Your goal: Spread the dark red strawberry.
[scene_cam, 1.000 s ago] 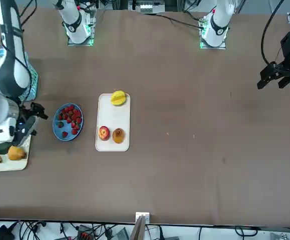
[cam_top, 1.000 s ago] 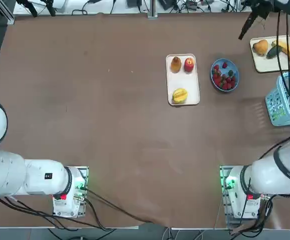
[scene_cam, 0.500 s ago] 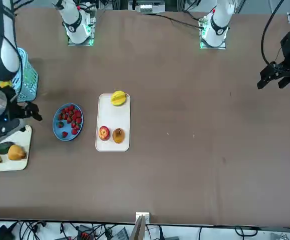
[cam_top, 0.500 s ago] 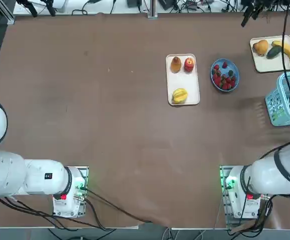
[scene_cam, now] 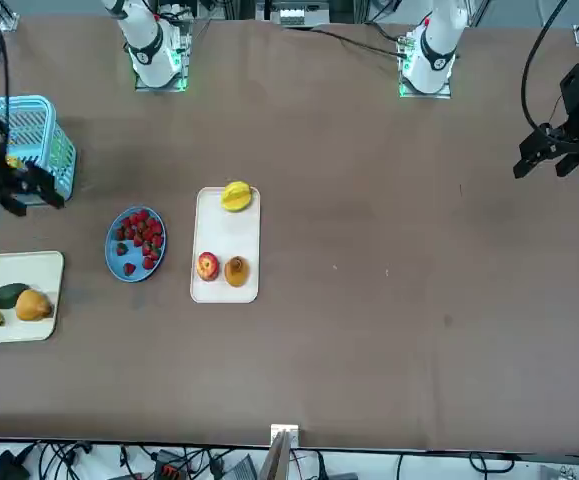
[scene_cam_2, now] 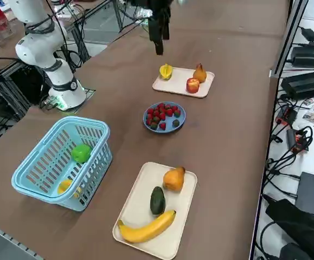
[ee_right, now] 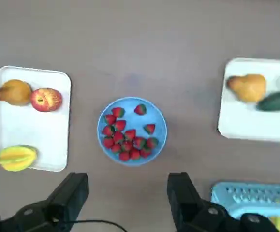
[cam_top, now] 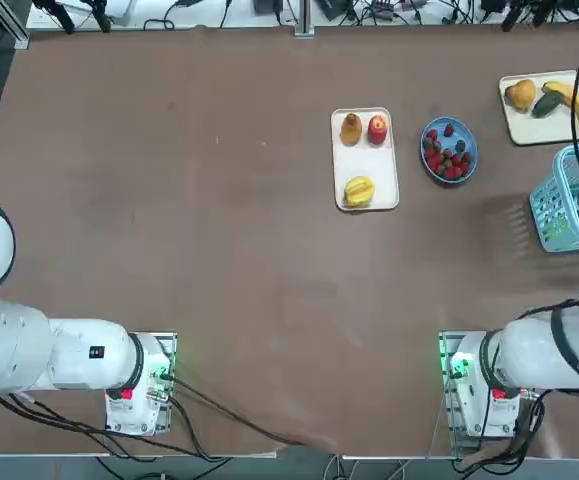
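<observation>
Claw [ee_right: 128, 181] wide, nothing in it, raised over the worktop [cam_top: 269, 250]. It has risen, and the front view now shows the far tray uncovered; wrist view has the blue plate [ee_right: 132, 157] ahead of the fingers. Strawberries [ee_right: 131, 134] on that plate, most bunched at one side, a few apart. None moved. Spreading seems unstarted; the shift is mostly upward. Next, probably: lower gently, nudge the bunch apart, mind the rim.

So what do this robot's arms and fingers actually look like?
The arms are smooth, rounded and white, with dark bands at the joints and loose black cables alongside. The right gripper, over the table by the blue bowl, has two blocky black fingers.
</observation>
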